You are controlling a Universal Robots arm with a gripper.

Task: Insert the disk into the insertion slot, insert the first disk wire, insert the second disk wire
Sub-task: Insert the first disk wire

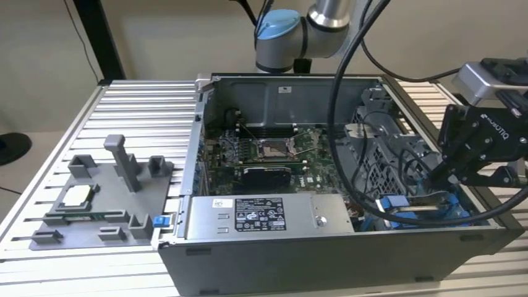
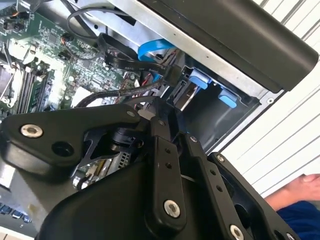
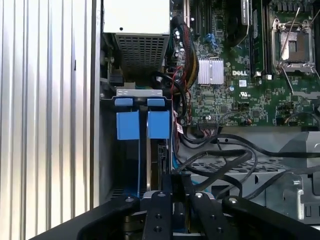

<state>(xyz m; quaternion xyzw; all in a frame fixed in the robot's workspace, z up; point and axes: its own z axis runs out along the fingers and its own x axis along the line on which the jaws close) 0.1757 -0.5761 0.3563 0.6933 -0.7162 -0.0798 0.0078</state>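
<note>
- While it hung over the near corner of the open computer case [image 1: 330, 260] on the exterior view's right, the claw [image 1: 439, 180] had its black metal fingers [image 3: 159, 210] pressed together, with the end of a black disk cable pinched between them.
- In the first wrist view the claw [image 3: 173, 180] pointed straight down at the insertion slot [image 3: 106, 150], a narrow bay with flat grey sheet-metal walls.
- The disk [image 1: 422, 202] sat down inside that slot, its silver metal face flanked by bright blue plastic.
- Whether the fingertips touched the disk I could not tell; they were just above it.
- Two square blue plastic tabs [image 3: 127, 125] stood side by side at the end of the slot farthest from the claw.
- In the second wrist view the claw [image 2: 150, 109] showed as bolted, matt black links, with a flat blue ribbon cable [image 2: 152, 49] curving beyond it.
- Round black cables [image 3: 220, 155] looped across a perforated metal plate just beside the slot.
- The green motherboard [image 1: 272, 158] lay in the middle of the case, with a finned silver heatsink [image 3: 210, 71] on it.
- A grey labelled power supply box [image 1: 256, 216] ran along the case's near wall.
- A grey plastic fixture tray [image 1: 91, 204] lay well apart on the ribbed aluminium worktop [image 1: 140, 111].
</note>
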